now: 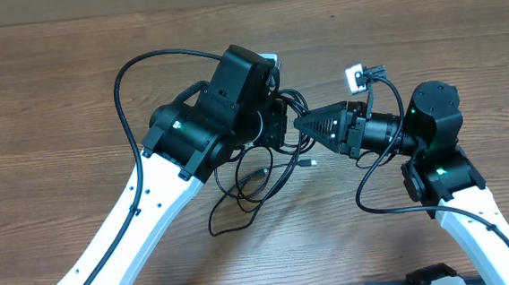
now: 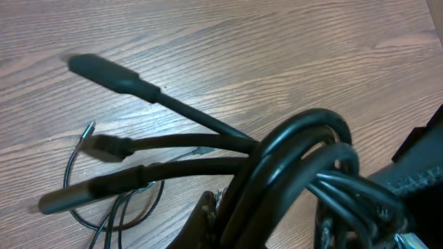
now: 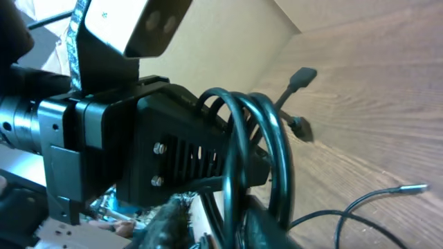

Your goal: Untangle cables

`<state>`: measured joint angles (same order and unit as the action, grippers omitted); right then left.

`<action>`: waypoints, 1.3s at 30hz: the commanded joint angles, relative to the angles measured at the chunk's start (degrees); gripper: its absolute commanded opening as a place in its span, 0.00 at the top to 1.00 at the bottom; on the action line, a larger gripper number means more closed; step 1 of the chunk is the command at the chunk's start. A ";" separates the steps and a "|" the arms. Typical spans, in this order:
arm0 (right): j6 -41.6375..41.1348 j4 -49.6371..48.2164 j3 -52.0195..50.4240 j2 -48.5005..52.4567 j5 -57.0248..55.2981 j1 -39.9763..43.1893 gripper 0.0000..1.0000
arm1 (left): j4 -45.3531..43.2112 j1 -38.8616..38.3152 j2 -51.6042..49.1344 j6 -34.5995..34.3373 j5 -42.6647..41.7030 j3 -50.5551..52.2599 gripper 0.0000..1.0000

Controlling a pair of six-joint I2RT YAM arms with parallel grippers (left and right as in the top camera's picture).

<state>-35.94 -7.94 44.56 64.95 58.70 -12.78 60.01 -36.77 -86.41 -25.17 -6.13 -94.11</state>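
**While the left gripper (image 1: 279, 127) pinches the cables (image 1: 255, 174), the right gripper (image 1: 300, 124) cannot be read**

Although the left arm (image 1: 134, 223) hides part of it, the tangle of cables sits near the middle of the wooden table (image 1: 53, 85), between the two grippers. The left gripper is pressed together on the upper part of the bundle. In its wrist view several thick black strands bunch up close to the camera, raised off the wood. Three plug ends fan out to the left, and the longest plug (image 2: 111, 75) points up and left, blurred. Below them a thin cord (image 2: 73, 162) loops on the table.

From overhead, loose loops trail from the left gripper toward the near edge of the table. One small plug end (image 1: 311, 163) lies on the wood just to the right of them.

The right gripper points left, its tip just beside the held bundle and the left gripper. Whether its fingers are spread or pinching a strand, I cannot tell. Its wrist view shows cable loops arching over the front of the left gripper's black body. A metal-tipped cord (image 3: 405, 187) lies on the table at lower right.
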 commanded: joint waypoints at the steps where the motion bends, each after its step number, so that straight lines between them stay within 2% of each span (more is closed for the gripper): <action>1: 0.48 -0.48 0.42 -0.31 1.36 -0.66 0.95 | -0.44 -0.39 -0.39 -0.61 0.20 -0.55 0.96; 6: 0.46 -0.46 0.42 -0.31 1.36 -0.66 0.95 | -0.39 -0.37 -0.39 -0.61 0.37 -0.55 0.96; 8: 0.46 -0.46 0.42 -0.31 1.38 -0.66 0.81 | -0.22 -0.33 -0.39 -0.59 0.68 -0.55 0.96; 11: 0.46 -0.46 0.42 -0.31 1.36 -0.66 0.78 | 0.42 0.33 -0.39 -0.61 1.68 -0.55 0.96; 15: 0.46 -0.46 0.42 -0.31 1.38 -0.66 0.82 | 1.20 2.34 -0.37 -0.81 1.64 -0.55 0.96; 19: 0.46 -0.44 0.42 -0.31 1.36 -0.66 0.81 | 1.25 2.49 -0.37 -0.79 1.70 -0.55 0.96; 21: 0.46 -0.44 0.42 -0.31 1.36 -0.66 0.73 | 1.33 2.62 -0.37 -0.79 1.81 -0.55 0.96; 23: 0.46 -0.46 0.42 -0.31 1.36 -0.66 0.71 | 1.60 2.91 -0.37 -0.79 1.79 -0.55 0.96; 39: -0.02 -0.48 0.42 -0.31 1.42 -0.96 0.73 | 1.44 3.10 -0.44 -0.81 2.08 -0.55 0.96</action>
<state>-36.01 -8.12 44.56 64.95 59.59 -12.91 62.13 -34.06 -86.41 -25.19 -5.06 -94.11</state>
